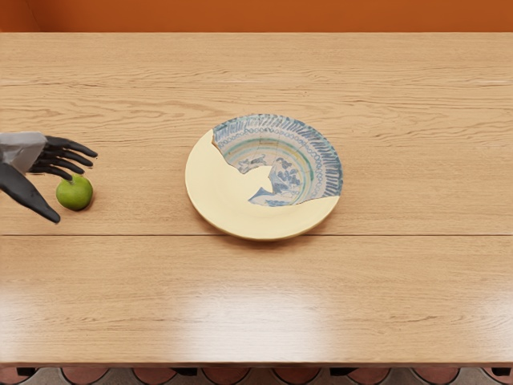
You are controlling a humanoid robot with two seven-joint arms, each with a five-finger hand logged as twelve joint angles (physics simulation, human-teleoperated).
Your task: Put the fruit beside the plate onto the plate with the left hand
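The left hand (42, 164) comes in from the left edge of the table (256, 305), with only a short grey stretch of the wrist showing behind it. Its black fingers (74, 149) are spread and reach out to the right, stacked loosely one over another, while the thumb (30, 197) slants down toward the near side. The hand is released, not clenched. It grasps nothing.

The fruit (74, 192) is small, round and green. It sits on the wood just right of the thumb and just near of the lowest finger, in the gap between them. Whether that finger touches the top of the fruit cannot be told from this view, but no finger wraps around it and it rests on the table.

The plate (215, 191) lies in the middle of the table, well apart from the fruit and to its right. It is round and shallow, with a plain cream surface on its near and left part and a blue patterned area on its far and right part; the edge between the two is jagged. Nothing lies on it — the fruit is still off it, on the left.

Beyond the far edge of the table runs an orange wall (256, 14).
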